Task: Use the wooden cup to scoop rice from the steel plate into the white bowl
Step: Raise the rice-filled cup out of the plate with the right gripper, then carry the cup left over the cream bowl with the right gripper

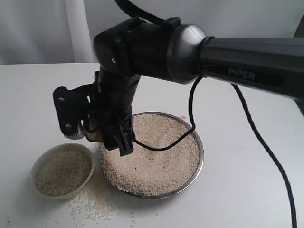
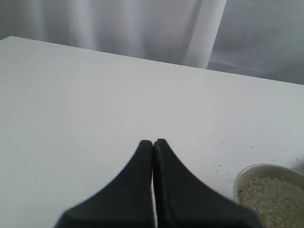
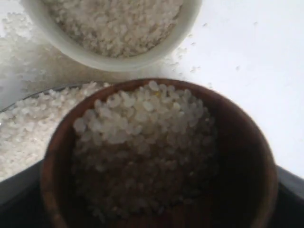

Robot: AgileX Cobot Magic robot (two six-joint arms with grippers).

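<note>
With the right end effector (image 1: 122, 143) clamped around the partly filled reddish-brown wooden cup (image 3: 240, 156), I'd hold it level until above the cream-white ceramic bowl (image 3: 116, 61), then tip slowly.

Right arm (image 1: 256, 57): matte black casing, pale "PIPER" lettering on the forearm, rounded silver-grey joint housing (image 1: 187, 42). Black wrist bracket (image 1: 69, 111) carries small bright screws. Thin black cable (image 1: 191, 102) loops below; another trails alongside. Left pincer (image 2: 153, 142): two black tapered fingers (image 2: 180, 194), finely ribbed edges.
</note>
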